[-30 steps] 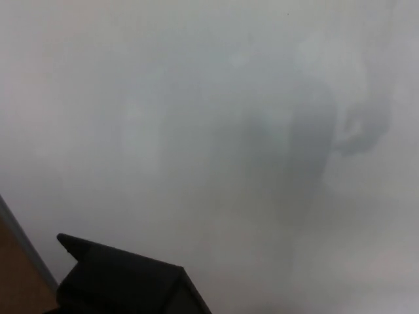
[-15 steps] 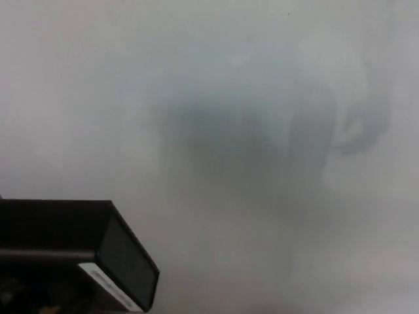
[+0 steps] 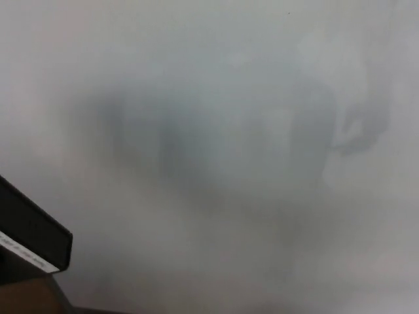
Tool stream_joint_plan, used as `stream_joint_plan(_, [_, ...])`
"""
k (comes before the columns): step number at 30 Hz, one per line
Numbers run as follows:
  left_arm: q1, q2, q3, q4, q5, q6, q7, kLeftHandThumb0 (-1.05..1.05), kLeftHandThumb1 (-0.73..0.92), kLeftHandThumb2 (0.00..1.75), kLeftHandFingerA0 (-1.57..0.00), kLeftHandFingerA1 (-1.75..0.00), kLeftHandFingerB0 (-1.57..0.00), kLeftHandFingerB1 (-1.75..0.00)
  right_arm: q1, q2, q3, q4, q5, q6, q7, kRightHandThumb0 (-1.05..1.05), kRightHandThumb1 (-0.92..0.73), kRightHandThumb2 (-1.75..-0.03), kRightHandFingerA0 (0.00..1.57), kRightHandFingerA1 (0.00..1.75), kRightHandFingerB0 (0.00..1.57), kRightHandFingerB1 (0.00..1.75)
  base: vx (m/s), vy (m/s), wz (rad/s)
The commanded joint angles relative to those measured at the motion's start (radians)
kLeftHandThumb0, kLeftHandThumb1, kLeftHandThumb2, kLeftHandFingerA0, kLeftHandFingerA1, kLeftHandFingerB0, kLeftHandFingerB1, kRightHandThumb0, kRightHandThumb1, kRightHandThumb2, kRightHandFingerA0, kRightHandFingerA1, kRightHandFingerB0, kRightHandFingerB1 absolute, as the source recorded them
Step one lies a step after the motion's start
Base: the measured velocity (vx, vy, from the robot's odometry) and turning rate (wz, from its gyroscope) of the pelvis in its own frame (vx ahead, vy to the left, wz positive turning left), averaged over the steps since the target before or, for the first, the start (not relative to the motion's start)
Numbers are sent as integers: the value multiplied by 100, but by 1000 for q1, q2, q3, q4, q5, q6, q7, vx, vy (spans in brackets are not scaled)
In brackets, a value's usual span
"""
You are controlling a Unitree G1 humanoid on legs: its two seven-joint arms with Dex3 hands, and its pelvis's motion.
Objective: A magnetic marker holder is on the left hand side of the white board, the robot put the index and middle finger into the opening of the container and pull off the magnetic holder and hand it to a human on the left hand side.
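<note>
Whiteboard fills my head view, magnetic holder at lower left
I see the black box tilted at the left edge, a white label strip along its lower rim too blurred to read; neither hand shows, so I cannot tell their fingers

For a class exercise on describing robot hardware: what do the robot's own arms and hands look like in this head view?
Neither hand nor arm is visible. Only the whiteboard, with blurred grey shadows, and a black box-shaped holder with a white strip along its lower edge show at the lower left.
</note>
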Motion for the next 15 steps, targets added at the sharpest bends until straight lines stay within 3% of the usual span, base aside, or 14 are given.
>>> stream_joint_plan(1, [-37, 255, 146, 288, -757, 459, 5, -50, 61, 60, -90, -98, -85, -47, 19, -23, 9, 5, -35, -31, -29, -57, -69, -60, 78, 64, 60, 50, 0, 0, 0])
stream_joint_plan(3, [-27, 304, 153, 323, -789, 517, -42, -49, 57, 57, -91, -91, -81, -46, 19, -21, 6, 4, -29, -26, -18, -58, -69, -61, 79, 65, 62, 50, 0, 0, 0])
stream_joint_plan(4, [-29, 320, 156, 343, -805, 538, -87, -45, 58, 58, -86, -79, -85, -47, 19, -22, 8, 5, -32, -31, -22, -58, -69, -61, 78, 64, 61, 50, 0, 0, 0])
stream_joint_plan(6, [-34, 339, 160, 369, -827, 563, -146, -45, 58, 58, -86, -79, -85, -47, 20, -22, 10, 7, -38, -37, -29, -58, -69, -61, 78, 64, 61, 50, 0, 0, 0])
stream_joint_plan(7, [-38, 353, 167, 388, -825, 573, -205, -47, 59, 59, -79, -52, -78, -43, 18, -22, 11, 9, -40, -36, -31, -58, -70, -61, 78, 64, 61, 51, 0, 0, 0])
stream_joint_plan(8, [-62, 373, 165, 430, -818, 596, -331, -50, 37, 52, -45, -35, -50, -39, 18, -23, 13, 10, -44, -37, -36, -58, -70, -61, 77, 63, 60, 51, 0, 0, 0])
stream_joint_plan(10, [-91, 396, 161, 480, -812, 625, -476, -50, 37, 52, -45, -35, -50, -39, 18, -24, 16, 11, -49, -39, -42, -58, -70, -61, 77, 63, 60, 51, 0, 0, 0])
stream_joint_plan(11, [-99, 417, 157, 500, -793, 635, -553, -76, 29, 61, -39, -35, -44, -40, 18, -25, 18, 10, -52, -43, -48, -59, -70, -60, 78, 64, 60, 51, 0, 0, 0])
stream_joint_plan(12, [-97, 427, 153, 509, -789, 647, -580, -84, 39, 54, -36, -34, -44, -38, 17, -25, 17, 9, -52, -42, -49, -58, -69, -61, 77, 63, 60, 50, 0, 0, 0])
stream_joint_plan(14, [-93, 431, 151, 518, -794, 664, -590, -84, 39, 54, -36, -34, -44, -38, 16, -25, 16, 8, -51, -39, -48, -58, -69, -61, 77, 63, 60, 50, 0, 0, 0])
stream_joint_plan(15, [-83, 428, 147, 506, -788, 655, -609, -97, 37, 68, -30, -35, -37, -39, 16, -26, 18, 7, -53, -31, -52, -60, -69, -60, 78, 63, 61, 50, 0, 0, 0])
